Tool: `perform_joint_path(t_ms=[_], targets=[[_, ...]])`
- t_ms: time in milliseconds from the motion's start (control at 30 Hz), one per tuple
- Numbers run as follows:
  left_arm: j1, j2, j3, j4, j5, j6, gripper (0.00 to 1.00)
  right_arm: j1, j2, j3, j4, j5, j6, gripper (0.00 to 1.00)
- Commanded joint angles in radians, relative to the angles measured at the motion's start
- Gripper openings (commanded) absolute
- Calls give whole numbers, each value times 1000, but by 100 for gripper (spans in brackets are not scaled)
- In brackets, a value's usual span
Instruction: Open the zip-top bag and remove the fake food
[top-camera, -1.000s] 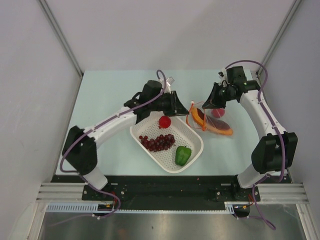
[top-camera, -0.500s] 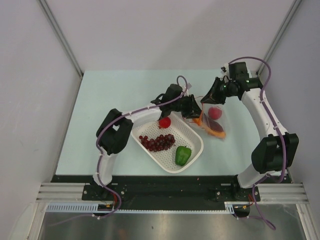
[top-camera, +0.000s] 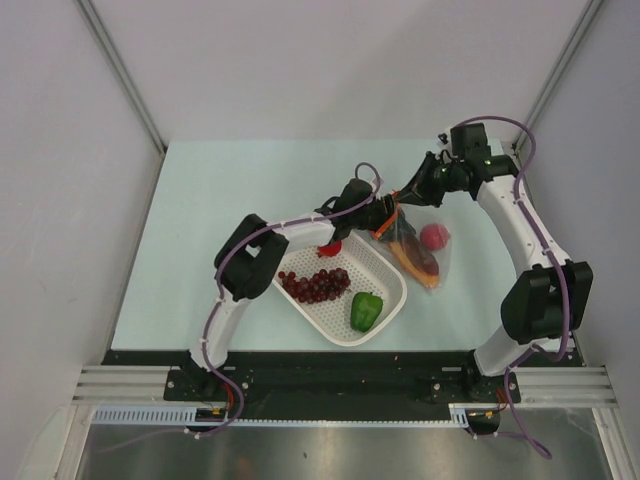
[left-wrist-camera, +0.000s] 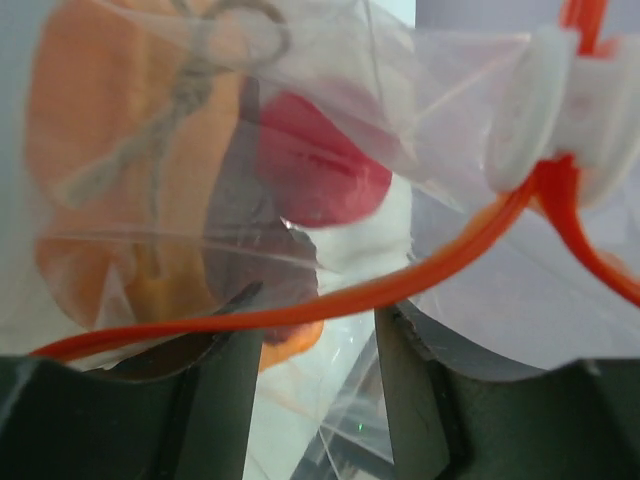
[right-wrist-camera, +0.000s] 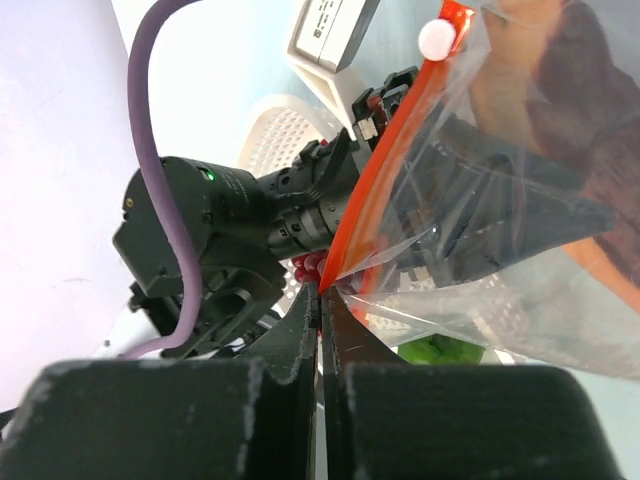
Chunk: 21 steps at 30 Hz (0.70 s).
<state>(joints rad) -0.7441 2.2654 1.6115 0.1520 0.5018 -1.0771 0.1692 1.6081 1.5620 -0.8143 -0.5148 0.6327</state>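
You are pinching the bag (top-camera: 425, 262) by its orange strip (right-wrist-camera: 388, 148) with the right gripper (right-wrist-camera: 322, 296). Its fingers are pressing flat together on the strip's end, at the bag's far edge. The rest of the bag is reaching toward you across the table (top-camera: 220, 200), just right of the basket (top-camera: 385, 270).

You are holding the left gripper (left-wrist-camera: 316, 310) at the bag's mouth, and its fingers are standing partly apart. The strip is running across behind their tips, which are reaching past it into the bag, and nothing is being clamped between them. Whether the tips are touching the plastic, you cannot tell.

Inside the bag an orange piece (top-camera: 412, 250) and a red ball (top-camera: 433, 236) are lying side by side, the ball on the right.

The grapes (top-camera: 315, 285) and the pepper (top-camera: 366, 311) are sitting in the basket, the pepper nearest you. A red fruit (top-camera: 331, 247) is showing there too, half hidden under the left arm.
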Motion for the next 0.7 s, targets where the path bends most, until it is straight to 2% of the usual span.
perform_joint_path(t_ms=[0,133,233,300,333,367,467,667], targets=[[-9,35,13,196,-63,-108,53,13,29,21,64,-56,53,0],[-14,82,67,209,-46,-136,52,42,78,47,60,-94,36,0],[-9,88,64,210,-39,-141,51,44,101,84,-2,-64,-7,0],[-6,86,51,210,-31,-141,51,27,95,92,-34,-24,-27,11],[-1,85,44,212,-19,-142,51,13,78,89,-46,-15,-33,19],[-1,82,27,219,-14,-144,51,-20,66,81,-58,-7,-37,33],[3,71,-4,219,4,-139,51,-107,10,38,-86,24,-44,46],[6,74,-5,207,49,-118,50,-302,-57,-43,-184,235,-91,48]])
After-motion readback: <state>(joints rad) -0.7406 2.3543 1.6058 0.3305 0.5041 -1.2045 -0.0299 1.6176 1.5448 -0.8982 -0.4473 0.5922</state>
